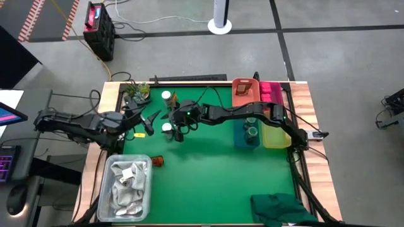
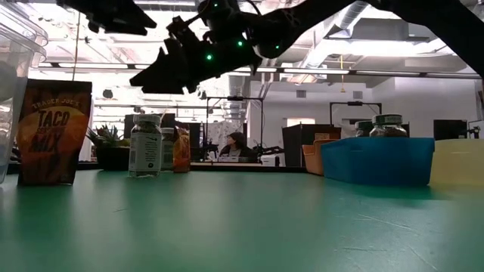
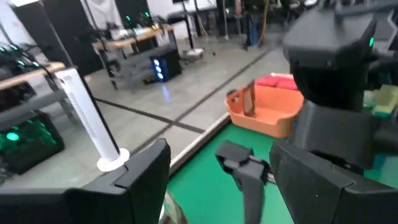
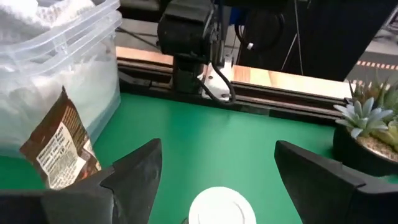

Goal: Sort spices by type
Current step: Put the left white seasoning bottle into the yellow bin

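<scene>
Green counter (image 1: pixel 208 183) with wooden rim, grey floor beyond. Clear bin (image 1: pixel 129 189) holding white rags; blue bin (image 2: pixel 376 160) holding jars. Right end effector (image 4: pixel 214 171) spread wide, empty, over white-capped jar (image 4: pixel 219 208). Left end effector (image 1: pixel 144 122) spread, empty.

Green mat (image 1: pixel 208 176) wide open through middle and near side. Far left is crowded: both grippers, right gripper (image 1: pixel 172 125) spread over a white-capped jar (image 4: pixel 219 206), left gripper (image 1: pixel 146 120) just beside it, plant (image 1: pixel 137 91) behind. Clear tub of rags (image 1: pixel 129 183) and taco packet (image 2: pixel 53 132) block near left. Blue bin (image 2: pixel 374 159) and yellow bin (image 1: pixel 276 135) wall off right; dark cloth (image 1: pixel 281 208) near right.
</scene>
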